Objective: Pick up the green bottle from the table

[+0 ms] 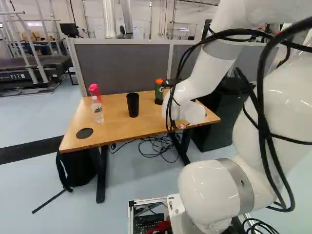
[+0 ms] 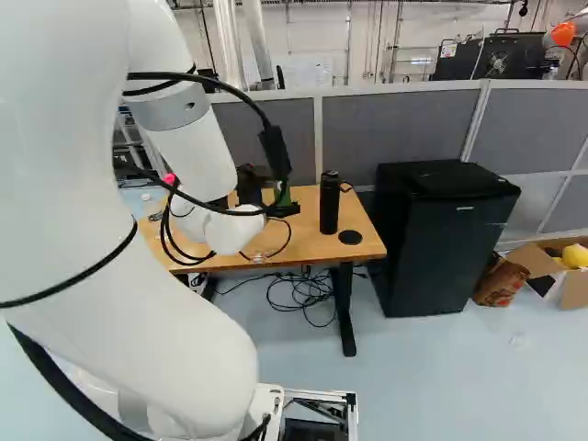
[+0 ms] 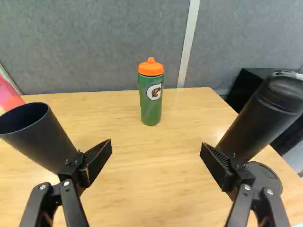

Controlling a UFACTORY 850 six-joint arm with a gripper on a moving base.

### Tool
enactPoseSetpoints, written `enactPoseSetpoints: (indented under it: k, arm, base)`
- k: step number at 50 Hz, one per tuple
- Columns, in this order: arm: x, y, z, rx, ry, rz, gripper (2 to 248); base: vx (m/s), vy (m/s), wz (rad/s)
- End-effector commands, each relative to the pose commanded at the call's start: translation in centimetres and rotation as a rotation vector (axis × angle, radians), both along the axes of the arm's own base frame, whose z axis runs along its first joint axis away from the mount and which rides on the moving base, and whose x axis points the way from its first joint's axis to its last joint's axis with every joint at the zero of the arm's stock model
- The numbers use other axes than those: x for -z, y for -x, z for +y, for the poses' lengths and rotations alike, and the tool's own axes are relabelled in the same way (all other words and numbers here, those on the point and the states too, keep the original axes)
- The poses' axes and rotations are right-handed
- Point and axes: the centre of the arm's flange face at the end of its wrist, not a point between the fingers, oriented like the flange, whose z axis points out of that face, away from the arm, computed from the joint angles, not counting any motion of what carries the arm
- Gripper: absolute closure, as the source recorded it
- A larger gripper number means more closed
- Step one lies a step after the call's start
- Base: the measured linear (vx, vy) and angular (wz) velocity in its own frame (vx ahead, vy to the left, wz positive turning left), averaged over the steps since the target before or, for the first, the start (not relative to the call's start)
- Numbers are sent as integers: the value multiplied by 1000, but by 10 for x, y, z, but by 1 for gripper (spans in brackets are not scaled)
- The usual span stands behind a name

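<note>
The green bottle (image 3: 151, 99) with an orange cap stands upright near the table's far edge; it also shows in the left base view as a green bottle (image 1: 159, 92). My gripper (image 2: 284, 210) is partly hidden by the arm and cables in the right base view. Seen from the wrist, the gripper (image 3: 156, 145) is wide open, nothing held between its fingers. The bottle is ahead of it, roughly in line with the gap and not touched. The wooden table (image 3: 151, 189) lies beneath.
A black cup (image 1: 132, 105), a clear bottle (image 1: 97, 110) and a pink bottle (image 1: 94, 91) stand on one side of the table. On the other side is a black bottle (image 2: 329, 202). Grey partition (image 1: 122, 68) behind; black fridge (image 2: 441, 239) beside the table.
</note>
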Motion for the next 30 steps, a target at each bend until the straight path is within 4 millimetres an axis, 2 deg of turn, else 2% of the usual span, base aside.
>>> enactPoseSetpoints:
  k: [30]
  arm:
    - [1,-62,12,-27,0,-8,3]
  base:
    - [0,0,0]
